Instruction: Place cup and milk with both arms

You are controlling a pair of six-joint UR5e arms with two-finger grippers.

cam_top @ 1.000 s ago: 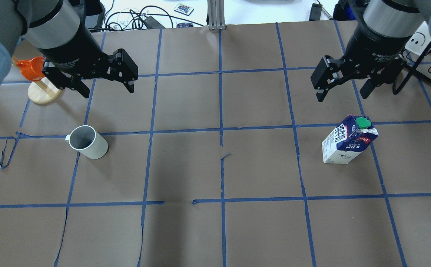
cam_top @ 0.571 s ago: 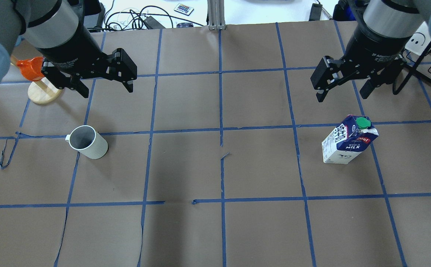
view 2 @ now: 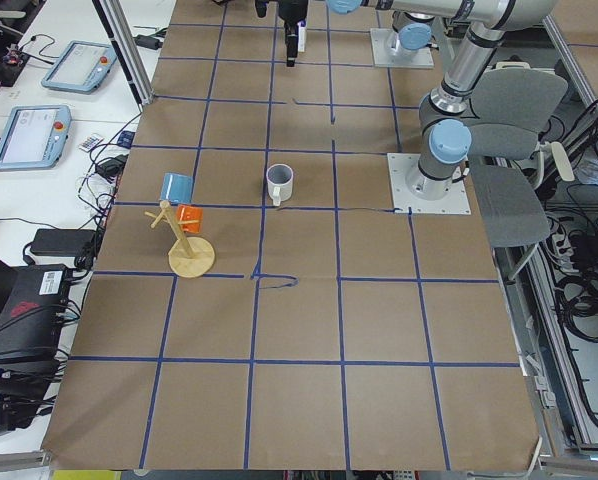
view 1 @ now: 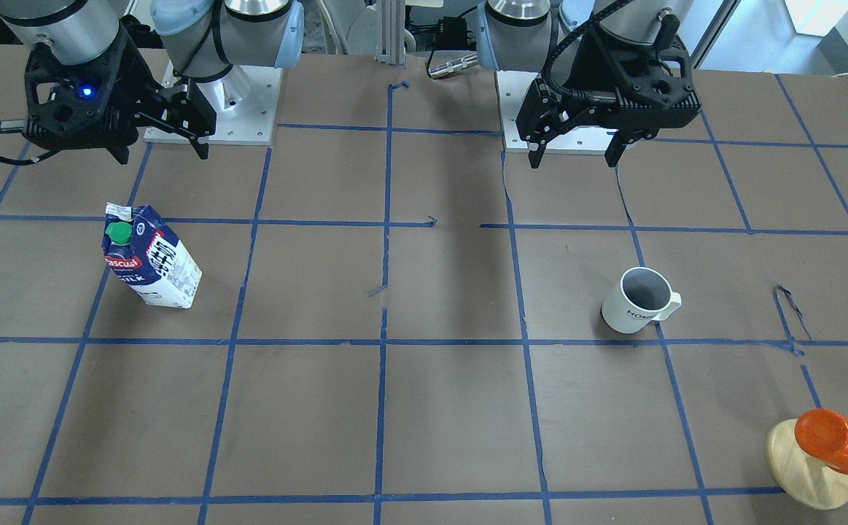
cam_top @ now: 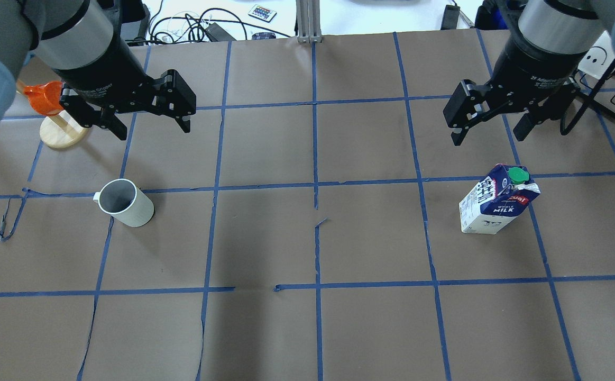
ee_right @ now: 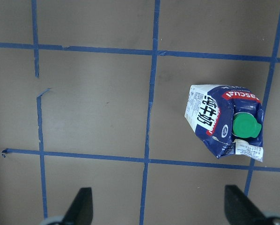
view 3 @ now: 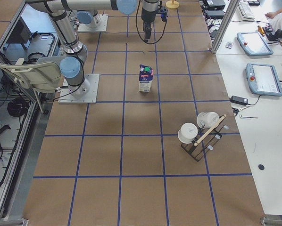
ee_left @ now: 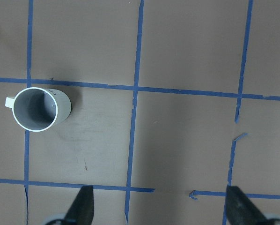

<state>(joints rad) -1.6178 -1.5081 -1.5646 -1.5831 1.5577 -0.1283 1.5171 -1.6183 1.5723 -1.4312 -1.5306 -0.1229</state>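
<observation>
On the matte brown paper table (cam_top: 265,238), left of the middle tape line (cam_top: 315,159), stands a glossy cylindrical cup (cam_top: 126,203); right of it, the boxy milk (cam_top: 497,203), round green cap up. Beyond, left gripper (cam_top: 154,131) and right gripper (cam_top: 487,138) hang with fingers spread, empty.

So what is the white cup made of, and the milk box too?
The cup looks like ceramic: it has a smooth, thick white wall and a dull grey inside. It could also be hard plastic. The milk carton looks like coated cardboard, with flat printed sides and sharp folded edges. Its green cap looks like plastic, smooth and all one colour.
</observation>
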